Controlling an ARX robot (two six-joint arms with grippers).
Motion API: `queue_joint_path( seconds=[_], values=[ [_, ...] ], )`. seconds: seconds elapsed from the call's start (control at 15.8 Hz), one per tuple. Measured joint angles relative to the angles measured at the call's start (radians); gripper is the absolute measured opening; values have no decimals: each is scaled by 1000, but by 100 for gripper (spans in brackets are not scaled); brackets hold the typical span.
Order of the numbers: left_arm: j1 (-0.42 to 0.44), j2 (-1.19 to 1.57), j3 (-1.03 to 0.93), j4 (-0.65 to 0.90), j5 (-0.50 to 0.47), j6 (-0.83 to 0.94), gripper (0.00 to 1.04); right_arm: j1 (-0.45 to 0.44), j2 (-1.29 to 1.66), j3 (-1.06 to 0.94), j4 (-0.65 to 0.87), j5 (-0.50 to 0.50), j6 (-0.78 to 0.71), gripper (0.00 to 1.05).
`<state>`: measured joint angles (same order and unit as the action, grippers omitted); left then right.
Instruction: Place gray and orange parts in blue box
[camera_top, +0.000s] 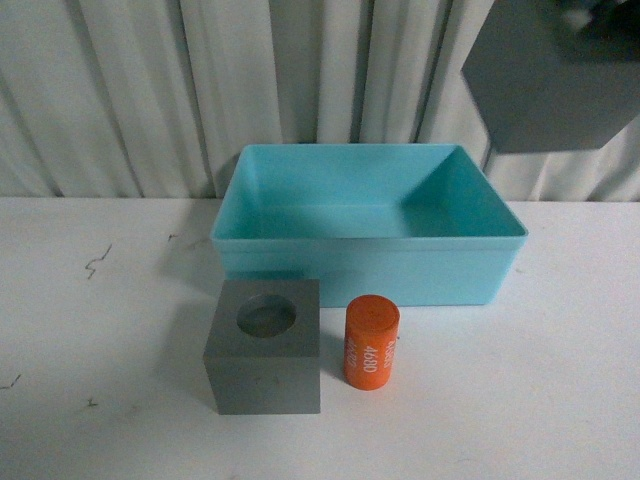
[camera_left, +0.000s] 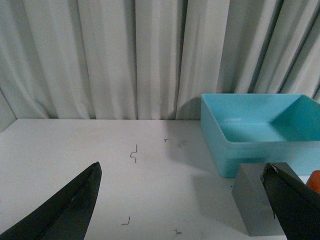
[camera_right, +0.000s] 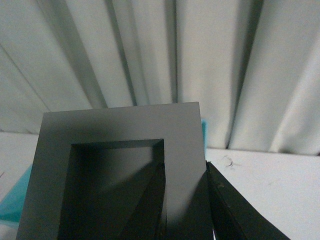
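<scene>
Gray cube with the square recess (camera_top: 545, 80) hangs in the air, pinched by the right gripper (camera_right: 185, 167). One dark finger (camera_right: 150, 210) reaches down inside the square hollow and the other presses on the outer face, so one wall of the cube is clamped between them. The cube's open side faces the wrist camera and fills most of its view. Slivers of the blue box (camera_top: 400, 270) show past the cube's edges, so the box lies beyond and below this gripper. In the front view the held cube sits well above the table (camera_top: 100, 330), higher than the box and off toward its right end, with the pleated curtain (camera_top: 150, 90) behind it.

The left gripper (camera_left: 181, 167) is spread wide and holds nothing. It hovers above the white table. The gray cube with the round recess (camera_top: 265, 350) rests on the table ahead of it, close to one fingertip but apart from it. An edge of the orange cylinder (camera_top: 371, 342) shows just past that same finger. The box stands farther ahead of the left gripper, on the same side as that cube.

On the table, the cylinder stands upright just beside the round-recess cube, and both are just in front of the box's near wall. The box has nothing in it.
</scene>
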<state>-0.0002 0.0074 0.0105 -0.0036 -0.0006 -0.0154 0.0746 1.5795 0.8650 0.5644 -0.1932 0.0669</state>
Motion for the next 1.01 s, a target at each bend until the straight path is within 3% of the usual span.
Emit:
queue_joint_path(
  seconds=[0.44,1.01],
  values=[
    [0,0,0,0,0,0,98,122,429,328,-12,151,74,19],
    [0,0,0,0,0,0,98,109,593,396,-79,327,132,21]
  ],
)
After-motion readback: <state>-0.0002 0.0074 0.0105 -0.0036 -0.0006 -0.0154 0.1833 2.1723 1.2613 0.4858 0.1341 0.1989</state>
